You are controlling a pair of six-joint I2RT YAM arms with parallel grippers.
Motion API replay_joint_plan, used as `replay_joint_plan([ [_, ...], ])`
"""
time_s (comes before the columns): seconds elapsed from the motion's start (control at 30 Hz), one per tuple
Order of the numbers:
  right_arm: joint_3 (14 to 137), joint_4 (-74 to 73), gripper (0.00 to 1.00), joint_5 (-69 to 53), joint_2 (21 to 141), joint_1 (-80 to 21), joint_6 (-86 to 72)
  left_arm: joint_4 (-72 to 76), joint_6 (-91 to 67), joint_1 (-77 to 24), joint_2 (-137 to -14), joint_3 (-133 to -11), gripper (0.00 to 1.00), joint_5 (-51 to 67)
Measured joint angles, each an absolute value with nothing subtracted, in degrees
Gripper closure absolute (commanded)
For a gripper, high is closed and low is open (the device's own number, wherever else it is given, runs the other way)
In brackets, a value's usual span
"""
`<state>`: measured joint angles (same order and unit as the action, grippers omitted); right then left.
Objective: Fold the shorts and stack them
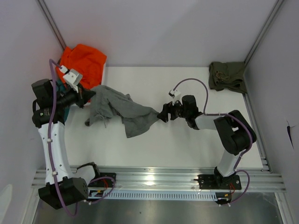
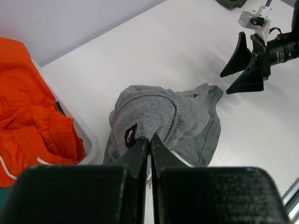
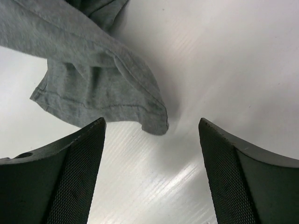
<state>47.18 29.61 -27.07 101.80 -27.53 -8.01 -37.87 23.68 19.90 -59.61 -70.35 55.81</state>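
White table [image 1: 187, 144] between pale walls; taking the overhead view as a dial centred on the table, the grey shorts [image 1: 121, 109] lie crumpled at 9 o'clock. Their long axis runs from 9 toward 3, dipping slightly toward 4. The olive shorts [image 1: 227, 75] lie folded at 2 o'clock in the far corner, well apart from both arms. An orange garment [image 1: 84, 60] is heaped at 10 o'clock, off the table's corner.

The left gripper [image 2: 150, 140] has its jaws pressed together on a bunched fold at the 9 o'clock end of the grey shorts, lifting that end into a hump. The right gripper [image 1: 164, 113] points toward 9 with its jaws wide apart and nothing in them. In its wrist view the free hemmed corner of the cloth lies at 12 o'clock, right at the mouth of the jaws, touching neither finger.

So the right arm is the nearer one to that loose end. My judgement is that the step in hand is spreading the grey pair flat. The next move would call for a short advance toward 9 and a close on the hem. Folding and stacking the grey pair are not yet done.
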Motion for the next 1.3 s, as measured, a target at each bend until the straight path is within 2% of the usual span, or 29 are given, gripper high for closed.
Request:
replay_joint_plan([
  [0.33,47.27,33.17,0.32,-31.68,104.31,-27.57,-7.51,-38.74,24.16,21.37,-59.79,-71.88,0.99,57.21],
  [0.47,49.65,32.27,0.27,-31.9,107.39,-28.23,-6.79,-39.33,24.53,21.78,-59.9,-72.73,0.99,57.36],
  [0.73,54.0,32.12,0.27,-32.14,111.79,-28.38,-6.31,-40.69,25.85,22.28,-59.92,-73.21,0.99,58.22],
  [0.8,55.57,31.88,0.31,-32.45,113.03,-28.36,-5.96,-41.1,26.26,22.37,-59.92,-73.21,0.99,58.63],
  [1.0,60.16,30.3,0.55,-33.82,116.49,-28.32,-5.3,-41.39,27.09,22.79,-59.92,-73.21,1.0,58.81],
  [1.03,60.16,30.15,0.62,-33.98,116.57,-28.34,-5.28,-41.43,27.09,22.81,-59.92,-73.21,1.0,58.83],
  [1.17,60.18,28.42,0.61,-33.98,116.6,-28.38,-4.84,-41.47,27.09,23.05,-59.92,-73.21,0.99,58.94],
  [1.27,60.18,26.89,0.87,-33.98,116.6,-28.49,-3.9,-41.47,27.05,23.2,-59.92,-73.21,1.0,59.16],
  [1.3,60.2,26.37,1.0,-33.98,116.6,-28.51,-3.73,-41.47,27.05,23.27,-59.92,-73.21,0.99,59.16],
])
